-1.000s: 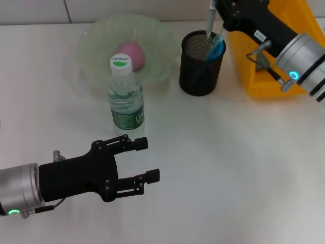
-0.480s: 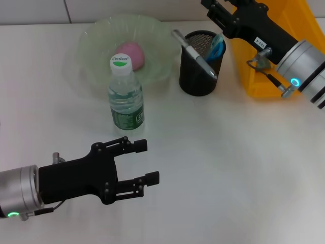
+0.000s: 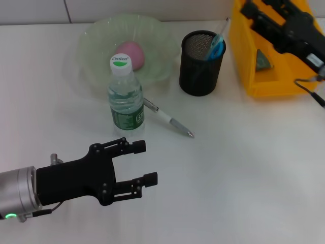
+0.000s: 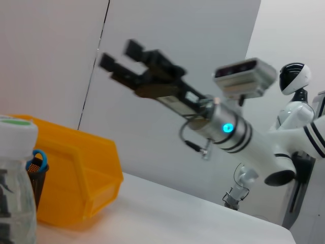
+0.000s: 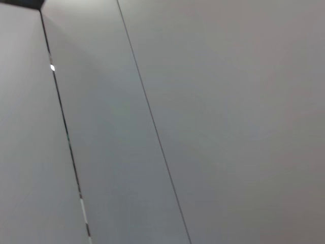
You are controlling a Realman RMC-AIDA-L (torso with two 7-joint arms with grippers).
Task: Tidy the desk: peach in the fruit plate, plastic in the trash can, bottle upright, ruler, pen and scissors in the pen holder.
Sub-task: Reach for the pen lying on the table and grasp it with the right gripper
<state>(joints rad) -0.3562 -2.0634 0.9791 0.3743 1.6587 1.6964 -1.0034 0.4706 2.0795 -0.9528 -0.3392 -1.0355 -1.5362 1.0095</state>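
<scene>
Check the desk (image 3: 244,168) against the task list.

Done, as far as the head view shows: the peach (image 3: 130,55) lies in the fruit plate (image 3: 96,38). The bottle (image 3: 125,94) stands upright just in front of the plate, cap on. The blue-handled scissors (image 3: 217,47) stand in the pen holder (image 3: 201,63), with a thin clear strip beside them that may be the ruler; you cannot confirm this. A dark scrap (image 3: 262,59) lies inside the yellow trash can (image 3: 264,84), probably the plastic.

Not done: the pen (image 3: 167,118) lies flat on the desk, between the bottle and the pen holder, one end just beside the bottle's base, the tip pointing away from the bottle and toward the robot. It is outside the holder and touches no gripper.

Gripper status:
- The right gripper (image 4: 122,55) is raised over the trash can, well apart from the pen. Its jaws are spread and hold nothing.
- The left gripper (image 3: 142,162) hovers low over the near desk, in front of the bottle. Its jaws are wide apart and empty.

Remaining work, in your judgement: pick up the pen and place it in the pen holder.
</scene>
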